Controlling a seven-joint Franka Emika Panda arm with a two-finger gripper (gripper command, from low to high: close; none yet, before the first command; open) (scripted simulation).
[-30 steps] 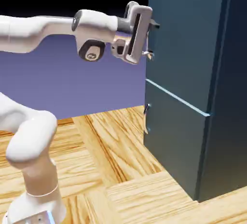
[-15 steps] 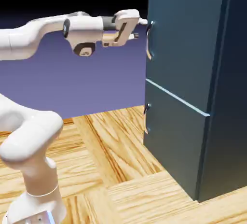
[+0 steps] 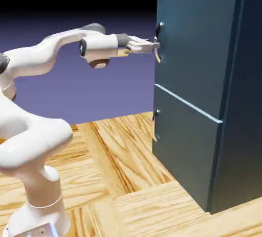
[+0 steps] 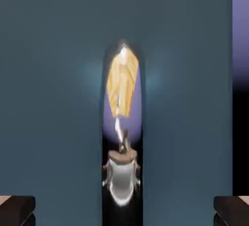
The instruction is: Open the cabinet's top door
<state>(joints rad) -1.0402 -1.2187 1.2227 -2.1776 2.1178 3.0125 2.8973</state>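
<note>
Exterior view. The cabinet (image 3: pixel 204 98) stands on the wooden table (image 3: pixel 128 169) at the picture's right, taller than the white arm (image 3: pixel 46 57). A thin pale seam splits its front into two panels: the top door (image 3: pixel 194 47) above and a shorter lower panel (image 3: pixel 187 149) below. The top door lies flush with the cabinet front, shut. Its small silver handle (image 3: pixel 158 42) sits at the door's left edge, about halfway up. The arm reaches level from the left, and the gripper (image 3: pixel 151 44) meets the handle at mid-height. From this side the fingers overlap the handle, so their spread cannot be judged here. The lower panel carries its own small handle (image 3: pixel 155 124), untouched.

Hand view. The teal door (image 4: pixel 53 98) fills nearly the whole picture. The curved silver handle (image 4: pixel 122 132) runs upright through the middle, mirroring wood and violet tones. The two dark fingertips (image 4: pixel 17 210) show at the bottom corners, wide apart, each well clear of the handle. The pincer is therefore released, straddling the handle without clamping it.
</note>
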